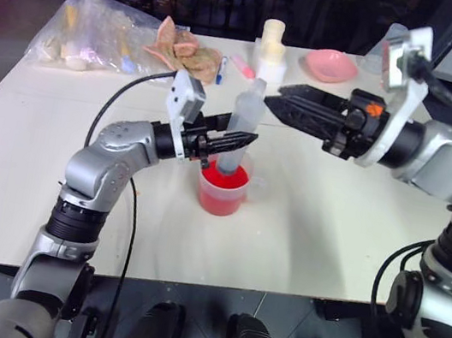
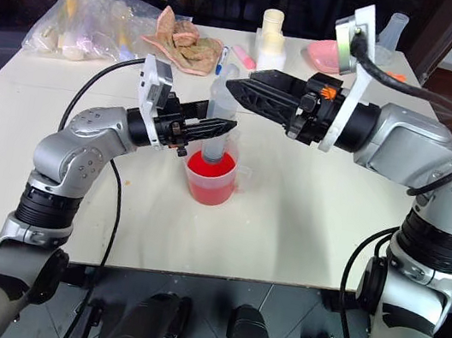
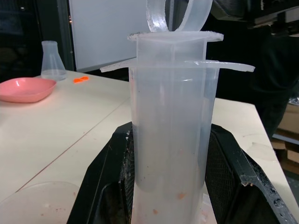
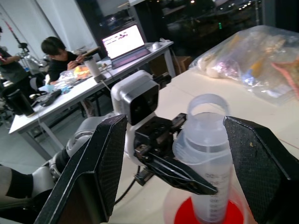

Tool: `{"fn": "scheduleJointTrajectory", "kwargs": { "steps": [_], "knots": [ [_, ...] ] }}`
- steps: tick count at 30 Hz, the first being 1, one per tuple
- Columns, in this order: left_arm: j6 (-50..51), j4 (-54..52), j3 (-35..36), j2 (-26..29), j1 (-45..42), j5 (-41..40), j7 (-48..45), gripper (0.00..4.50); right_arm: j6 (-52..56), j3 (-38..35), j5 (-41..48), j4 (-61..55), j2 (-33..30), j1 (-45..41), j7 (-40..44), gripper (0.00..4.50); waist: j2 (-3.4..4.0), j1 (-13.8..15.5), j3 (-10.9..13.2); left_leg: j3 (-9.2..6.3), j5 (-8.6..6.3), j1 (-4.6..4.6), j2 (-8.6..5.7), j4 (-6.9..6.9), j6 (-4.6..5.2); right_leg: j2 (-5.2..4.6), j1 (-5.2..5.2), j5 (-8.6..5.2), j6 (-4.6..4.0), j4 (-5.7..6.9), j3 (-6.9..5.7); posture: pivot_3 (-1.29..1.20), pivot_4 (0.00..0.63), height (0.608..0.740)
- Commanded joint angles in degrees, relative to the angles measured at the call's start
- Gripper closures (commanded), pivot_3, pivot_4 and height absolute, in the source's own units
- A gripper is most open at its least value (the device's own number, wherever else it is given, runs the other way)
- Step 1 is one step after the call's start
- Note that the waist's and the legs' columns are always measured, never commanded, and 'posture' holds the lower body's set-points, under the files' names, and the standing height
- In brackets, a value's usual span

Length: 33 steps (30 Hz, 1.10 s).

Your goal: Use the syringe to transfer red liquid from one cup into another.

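Syringe: the syringe [image 1: 241,128] stands upright, its lower end dipped into the red liquid [image 1: 225,179]; its plunger ring sticks up at the top.
Cup: the handled measuring cup [image 2: 208,185] sits near the middle of the counter [image 1: 327,238], holding the red liquid.
Left end effector: the left end effector [image 1: 235,143] is clenched on the syringe barrel at mid-height, just above the cup rim, reaching in level from the left.
Right end effector: the right end effector [image 1: 282,100] has its fingers spread wide and grips nothing; it points level toward the syringe top, with the plunger ring still ahead of its fingertips.
Background: a pink bowl [image 1: 330,64] and a plastic bag [image 1: 101,35] lie at the counter's far side.
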Motion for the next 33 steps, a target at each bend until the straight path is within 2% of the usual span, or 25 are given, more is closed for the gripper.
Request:
{"fn": "scheduleJointTrajectory", "kwargs": {
  "steps": [1,8,22,25,29,30,33],
  "knots": [
    [-1.23,-2.06,-0.17,-0.26,-0.49,-0.06,-0.04,3.00,-1.96,0.58,2.39,-1.68,0.63,-1.00,-1.25,1.15,0.00,0.00,0.00,0.00,0.00,0.00,0.00,0.00,0.00,0.00,0.00,0.00,0.00,0.00,0.00,0.00,0.150,0.740],
    [-1.04,-2.52,-0.18,-0.63,-0.42,-0.06,0.07,3.00,-3.67,3.33,3.13,-0.88,2.46,-1.80,-3.40,1.15,0.00,-0.13,0.00,0.00,0.00,0.00,0.01,0.00,0.01,0.01,0.00,0.00,0.00,0.00,-0.01,0.00,0.150,0.740],
    [0.49,-5.04,-0.65,-1.06,0.52,-0.90,0.86,3.00,-7.48,8.28,-2.19,2.59,6.46,-3.81,-2.18,1.15,0.00,-0.32,0.00,-0.01,0.00,0.00,0.01,-0.01,0.01,0.03,-0.01,0.00,0.00,0.00,-0.02,0.00,0.150,0.740],
    [1.12,-5.41,-0.69,-1.12,0.66,-1.30,0.95,3.00,-7.51,9.07,-3.23,2.79,7.51,-3.89,-1.62,2.06,0.00,-0.33,0.00,-0.01,0.00,0.00,0.01,-0.01,0.01,0.03,-0.01,0.00,0.00,0.00,-0.02,0.00,0.150,0.740],
    [2.42,-5.75,-0.60,-1.07,0.75,-1.97,0.75,3.00,-7.56,9.73,-4.74,3.01,8.92,-3.43,-0.94,4.09,0.00,-0.31,0.00,-0.02,0.00,0.00,0.00,-0.01,0.01,0.02,0.00,0.00,0.00,-0.01,-0.02,0.00,0.150,0.740],
    [2.77,-5.98,-0.62,-0.93,0.84,-2.18,0.70,3.00,-7.48,9.68,-4.92,2.98,9.18,-3.41,-0.97,4.46,0.00,-0.31,0.00,-0.02,0.00,0.00,0.00,-0.01,0.01,0.02,0.00,0.00,0.00,-0.01,-0.02,0.00,0.150,0.740],
    [3.36,-6.43,-0.66,-0.70,1.16,-2.44,0.74,3.00,-7.16,9.21,-5.02,2.85,9.66,-3.58,-1.02,4.46,0.00,-0.46,0.00,-0.02,0.00,0.00,0.01,-0.01,0.01,0.03,-0.01,0.00,0.00,0.00,-0.02,0.00,0.150,0.740]
  ]
}}
